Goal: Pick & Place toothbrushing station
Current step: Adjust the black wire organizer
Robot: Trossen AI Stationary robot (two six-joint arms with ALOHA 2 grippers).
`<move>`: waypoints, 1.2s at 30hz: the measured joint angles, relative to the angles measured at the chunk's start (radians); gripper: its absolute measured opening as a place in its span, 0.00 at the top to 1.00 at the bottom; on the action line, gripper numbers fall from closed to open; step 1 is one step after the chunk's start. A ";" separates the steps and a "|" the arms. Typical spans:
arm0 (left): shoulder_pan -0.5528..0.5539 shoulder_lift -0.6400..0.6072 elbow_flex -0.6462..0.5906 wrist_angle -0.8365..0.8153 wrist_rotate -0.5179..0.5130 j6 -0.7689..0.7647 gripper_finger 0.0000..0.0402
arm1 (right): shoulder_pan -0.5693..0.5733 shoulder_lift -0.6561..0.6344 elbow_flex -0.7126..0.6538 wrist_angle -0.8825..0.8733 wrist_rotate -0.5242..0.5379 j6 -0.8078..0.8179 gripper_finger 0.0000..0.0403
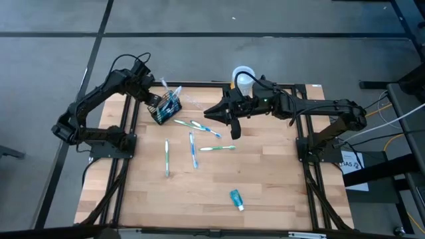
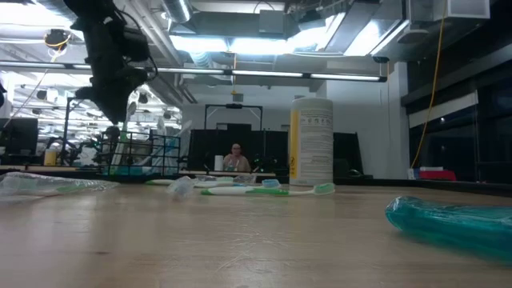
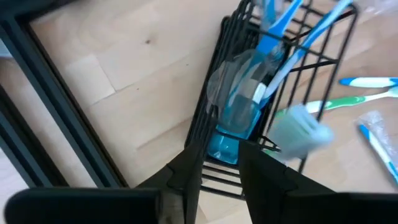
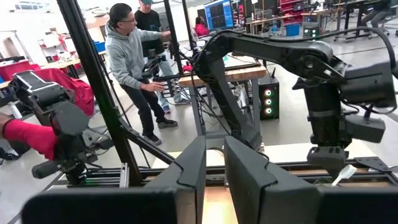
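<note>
The toothbrushing station (image 1: 166,107) is a black wire holder standing on the wooden table at the far left, with several blue and white toothbrushes (image 3: 273,56) sticking up out of it. My left gripper (image 3: 221,152) hangs over the holder's left side, pointing steeply down and open. A blue wrapped brush (image 3: 239,118) shows in the gap below its fingers. Whether a finger touches the wire, I cannot tell. My right gripper (image 1: 214,114) is held level above the table's far middle. Its fingers (image 4: 193,168) stand a narrow gap apart with nothing between them.
Several loose toothbrushes (image 1: 193,149) lie on the table's middle, and a teal tube (image 1: 236,198) lies near the front. A white-and-yellow canister (image 1: 242,76) stands at the far edge. A clear wrapper (image 2: 48,184) lies at the left. People (image 4: 134,56) stand beyond the table.
</note>
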 joint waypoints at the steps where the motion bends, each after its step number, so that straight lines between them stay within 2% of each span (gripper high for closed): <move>1: 0.000 -0.016 0.000 0.000 0.000 0.002 0.75 | 0.000 0.000 0.000 0.000 0.000 0.000 0.85; 9: -0.001 -0.054 0.004 0.001 0.030 0.002 0.74 | -0.008 0.000 0.000 0.002 0.001 -0.004 0.85; 14: -0.021 -0.093 0.034 0.101 0.029 0.000 0.71 | -0.008 0.001 0.000 0.002 0.003 0.003 0.85; 20: -0.020 -0.097 0.076 0.100 0.028 0.021 0.71 | -0.008 0.001 0.000 0.002 0.003 0.002 0.85; 30: -0.021 0.032 0.076 0.078 0.064 0.012 0.78 | -0.008 0.001 0.000 0.002 -0.018 0.003 0.85; 36: -0.036 0.102 0.082 0.039 -0.044 0.062 0.75 | -0.005 0.001 0.000 0.002 -0.039 0.004 0.85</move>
